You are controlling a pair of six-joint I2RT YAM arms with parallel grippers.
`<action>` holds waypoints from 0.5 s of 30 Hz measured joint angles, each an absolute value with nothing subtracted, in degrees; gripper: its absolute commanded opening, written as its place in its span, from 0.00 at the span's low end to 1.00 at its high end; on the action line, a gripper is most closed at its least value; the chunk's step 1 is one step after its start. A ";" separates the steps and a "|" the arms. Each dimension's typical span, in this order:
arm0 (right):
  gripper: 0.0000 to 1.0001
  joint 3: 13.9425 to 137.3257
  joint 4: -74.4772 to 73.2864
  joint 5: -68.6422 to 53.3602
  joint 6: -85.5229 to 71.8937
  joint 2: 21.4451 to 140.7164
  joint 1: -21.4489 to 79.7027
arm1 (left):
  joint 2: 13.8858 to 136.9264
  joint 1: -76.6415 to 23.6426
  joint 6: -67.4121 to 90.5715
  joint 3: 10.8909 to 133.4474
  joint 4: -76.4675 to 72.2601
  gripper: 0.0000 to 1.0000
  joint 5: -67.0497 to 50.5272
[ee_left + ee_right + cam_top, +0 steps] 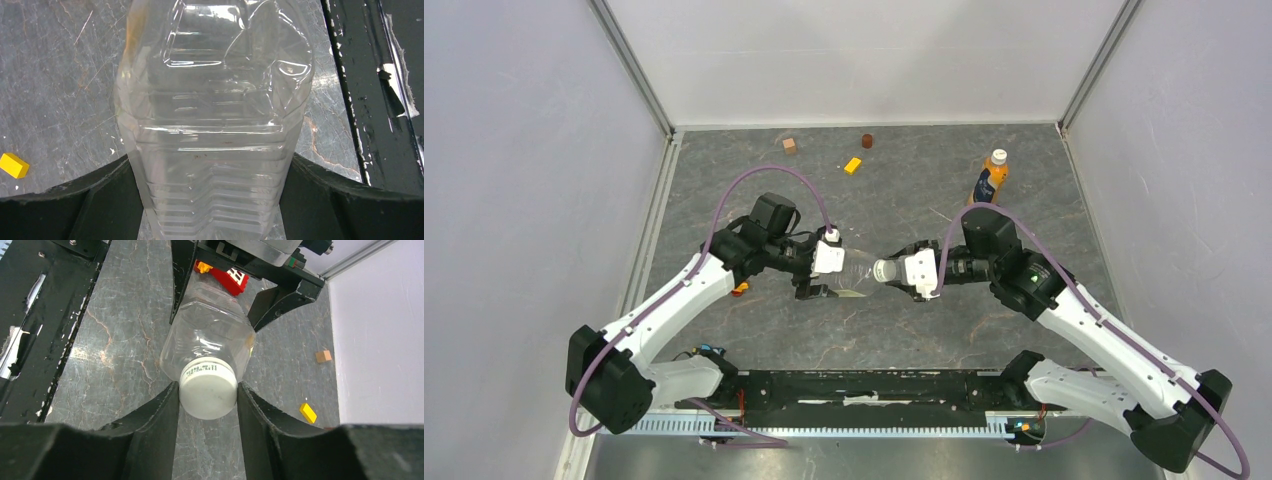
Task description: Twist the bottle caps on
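The orange bottle (989, 182) is standing capped, while the left claw (212, 200) is gripping the clear bottle (210, 340) and the right claw (208, 402) is clamping its cap (208, 392), tightening seemingly unfinished.

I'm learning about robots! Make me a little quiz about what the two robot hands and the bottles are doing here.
1. True or false: the orange bottle stands upright on the table.
2. Pick one. What does the left hand hold? A: the clear bottle. B: the yellow block. C: the orange bottle.
3. Fill in the gap: the right hand squeezes the round white ____ on the end of the clear bottle.

Key
1. True.
2. A.
3. cap.
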State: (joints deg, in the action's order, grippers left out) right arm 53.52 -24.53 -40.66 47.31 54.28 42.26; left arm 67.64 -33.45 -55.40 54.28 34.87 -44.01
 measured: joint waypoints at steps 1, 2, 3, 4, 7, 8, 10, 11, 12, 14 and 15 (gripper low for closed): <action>0.44 53.52 -24.56 -40.64 47.24 54.28 42.26 | 67.64 -33.45 -55.40 54.28 34.94 0.28 -44.03; 0.43 53.52 -24.53 -40.62 47.20 54.28 42.28 | 67.64 -33.45 -55.40 54.28 35.00 0.28 -44.03; 0.41 53.52 -24.56 -40.58 47.16 54.33 42.28 | 67.64 -33.45 -55.40 54.28 35.05 0.28 -44.03; 0.39 53.52 -24.53 -40.56 46.94 54.37 42.28 | 67.64 -33.45 -55.40 54.28 35.09 0.28 -44.03; 0.31 53.52 -24.34 -40.47 46.28 54.61 42.28 | 67.61 -33.45 -55.40 54.26 35.07 0.25 -43.90; 0.26 53.52 -24.10 -40.32 45.84 54.78 42.28 | 67.53 -33.45 -55.37 54.15 34.83 0.24 -43.68; 0.21 53.52 -23.42 -40.07 44.71 55.24 42.28 | 66.65 -33.41 -55.09 52.80 32.75 0.24 -43.03; 0.15 53.52 -22.90 -39.90 43.83 55.68 42.28 | 65.95 -33.36 -54.65 51.77 31.33 0.23 -42.57; 0.12 53.52 -22.46 -39.79 42.85 56.10 42.28 | 64.93 -33.39 -53.95 50.26 29.50 0.23 -41.78; 0.04 53.52 -20.99 -39.33 39.75 57.19 42.28 | 62.94 -33.50 -52.75 47.35 25.43 0.23 -39.94; 0.00 53.52 -20.16 -38.81 37.82 57.84 42.28 | 61.80 -33.78 -52.18 45.52 22.57 0.23 -38.02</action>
